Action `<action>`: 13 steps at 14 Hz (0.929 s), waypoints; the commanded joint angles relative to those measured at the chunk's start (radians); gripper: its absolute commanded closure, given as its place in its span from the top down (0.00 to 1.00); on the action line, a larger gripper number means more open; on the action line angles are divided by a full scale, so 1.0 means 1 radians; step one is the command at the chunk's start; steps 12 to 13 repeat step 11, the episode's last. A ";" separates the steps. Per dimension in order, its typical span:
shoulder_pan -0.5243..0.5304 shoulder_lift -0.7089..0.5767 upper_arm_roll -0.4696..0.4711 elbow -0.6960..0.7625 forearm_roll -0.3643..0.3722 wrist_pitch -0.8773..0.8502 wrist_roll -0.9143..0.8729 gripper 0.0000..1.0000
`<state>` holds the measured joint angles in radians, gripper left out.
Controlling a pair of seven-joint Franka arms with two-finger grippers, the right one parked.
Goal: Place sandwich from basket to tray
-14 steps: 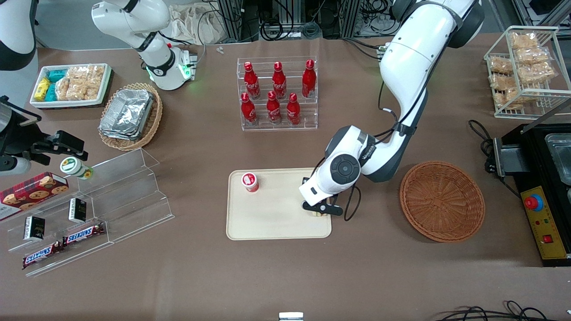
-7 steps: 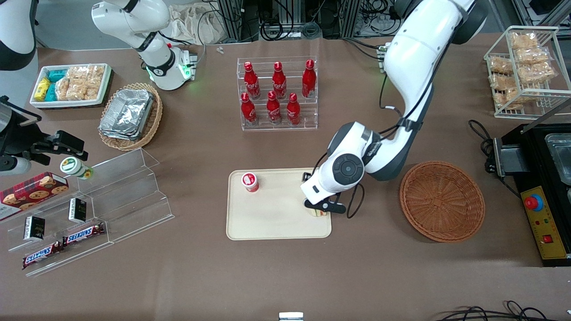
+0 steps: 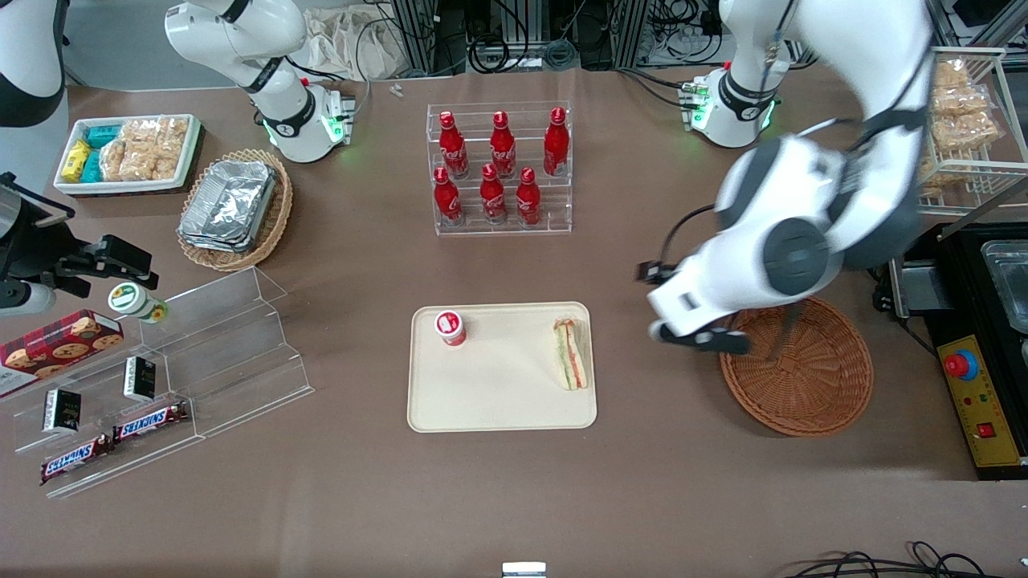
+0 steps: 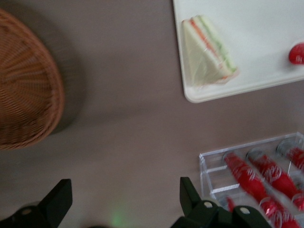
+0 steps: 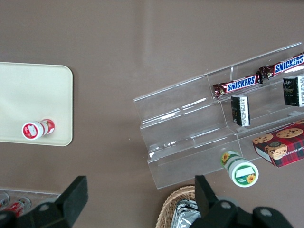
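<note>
Sandwich (image 3: pixel 571 354), a triangular wedge of pale bread with orange-red and green layers in clear wrap, lies on the cream rectangular plastic tray (image 3: pixel 498 405), well apart from the claw (image 3: pixel 697 337) (fingers wide, empty) over the reddish-brown wicker basket (image 3: pixel 811 393) rim. Retreat should stay high.

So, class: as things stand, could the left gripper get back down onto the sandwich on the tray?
Probably yes. The gripper hangs open above the table between the tray and the basket. The sandwich lies uncovered at the tray's right edge, nothing on it, and the small red pot stands well apart.
</note>
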<state>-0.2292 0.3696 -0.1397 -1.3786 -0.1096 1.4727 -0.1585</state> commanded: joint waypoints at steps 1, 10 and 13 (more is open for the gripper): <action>0.117 -0.092 -0.009 -0.028 0.002 -0.067 0.134 1.00; 0.197 -0.138 0.089 0.075 0.199 -0.140 0.177 1.00; 0.197 -0.138 0.103 0.075 0.197 -0.140 0.178 1.00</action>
